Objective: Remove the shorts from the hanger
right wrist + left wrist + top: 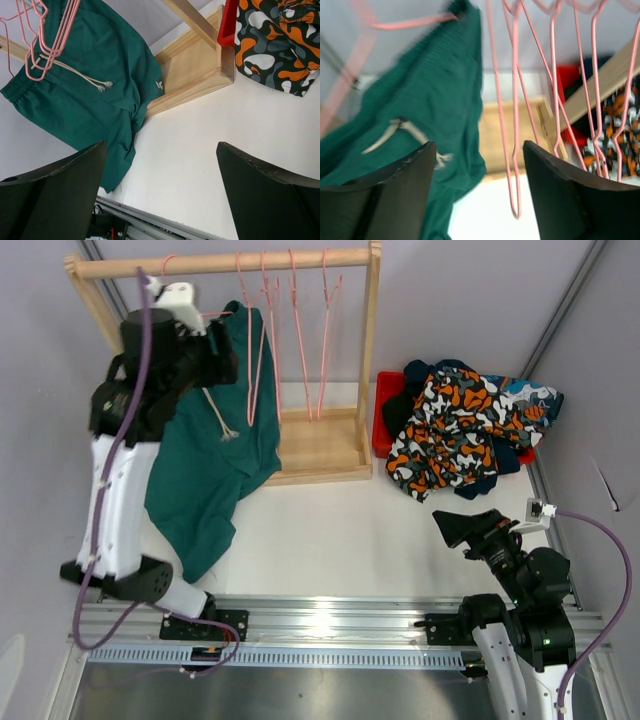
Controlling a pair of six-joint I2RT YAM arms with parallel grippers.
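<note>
Left hand [477,145], jaws apart, beside limp teal-green shorts [435,95] with pale drawstring [395,131].

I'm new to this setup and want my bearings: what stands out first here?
The teal-green shorts hang at the left of the wooden rack, trailing down onto the white table. Beside them dangle empty pink hangers, and at the right a bright camo-topped heap of shorts spills over a red bin.

Light is bright and even from above, with faint shadows on the table [350,530]. The metal rail [320,619] by my bases glares white. My left wrist view is blurred, teal shorts [435,100] and pink hangers [553,75] smeared; my right wrist view is sharp.
</note>
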